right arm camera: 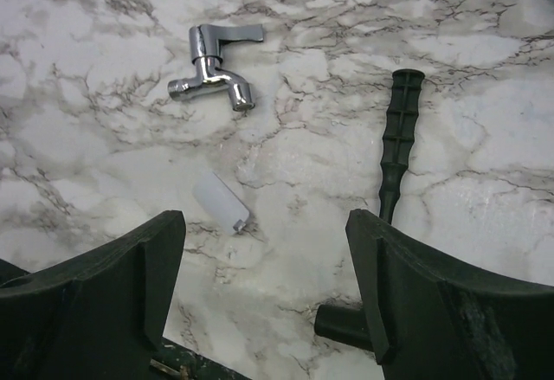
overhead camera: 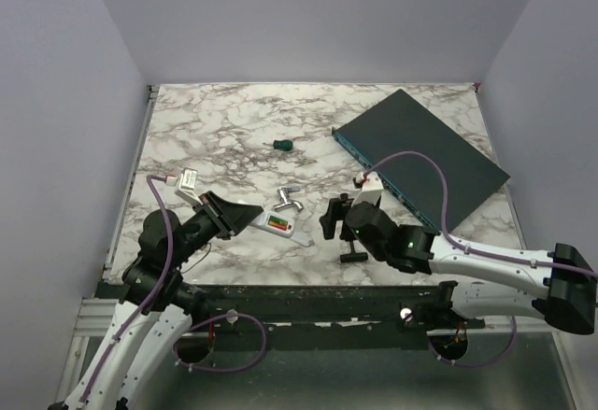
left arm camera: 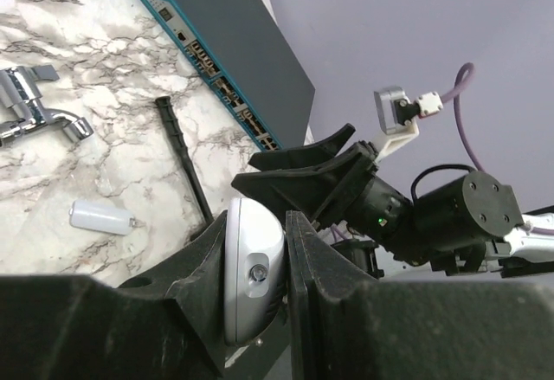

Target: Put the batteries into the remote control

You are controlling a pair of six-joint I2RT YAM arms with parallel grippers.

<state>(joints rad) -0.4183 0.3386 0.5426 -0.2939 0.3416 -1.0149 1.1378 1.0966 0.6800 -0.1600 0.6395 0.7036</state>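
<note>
The white remote control (overhead camera: 280,226) is pinched at one end by my left gripper (overhead camera: 252,214) and held well above the marble. In the top view an orange-red battery (overhead camera: 276,223) shows in its upturned face beside a green patch. The left wrist view has the remote's rounded end (left arm camera: 251,267) edge-on between the fingers of the left gripper (left arm camera: 255,222), which is shut on it. My right gripper (overhead camera: 330,219) hovers open just right of the remote. Its jaws (right arm camera: 267,224) stand wide over bare marble, holding nothing.
A small white cover piece (right arm camera: 221,201) lies on the marble ahead of the right jaws. A silver tap (overhead camera: 288,200) sits behind the remote. A black ribbed handle (right arm camera: 396,142) lies by the right gripper. A green screwdriver (overhead camera: 282,145) and a dark teal flat box (overhead camera: 420,153) lie farther back.
</note>
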